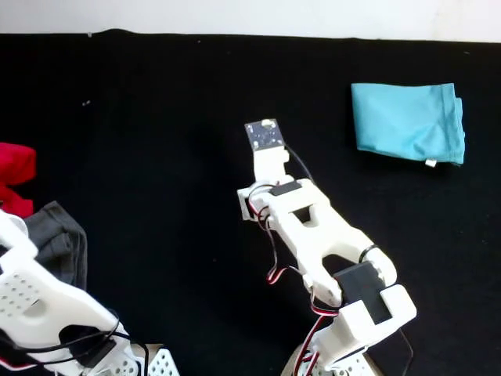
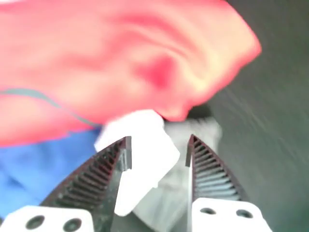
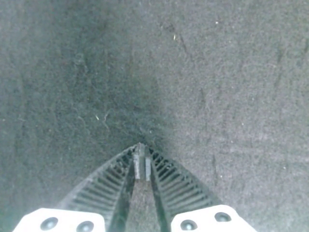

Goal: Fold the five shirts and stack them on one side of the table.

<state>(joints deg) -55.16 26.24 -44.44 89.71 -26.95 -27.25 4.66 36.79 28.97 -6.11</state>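
A folded teal shirt [image 1: 407, 123] lies at the back right of the black table [image 1: 156, 117]. At the left edge are a crumpled red shirt [image 1: 16, 176] and a dark grey shirt [image 1: 59, 239]. My left gripper [image 2: 158, 150] is open, hanging just over a pile made of a red shirt [image 2: 120, 63], a blue shirt [image 2: 34, 169] and a white shirt [image 2: 145, 145]; white cloth shows between its fingers. My right gripper [image 3: 141, 162] is shut on nothing, tips close to the bare black cloth near the table's middle.
The right arm [image 1: 313, 227] stretches from the front edge toward the table's middle. The left arm [image 1: 39, 305] sits at the front left corner, beside the shirt pile. A pale wall [image 1: 250, 16] runs behind the far edge.
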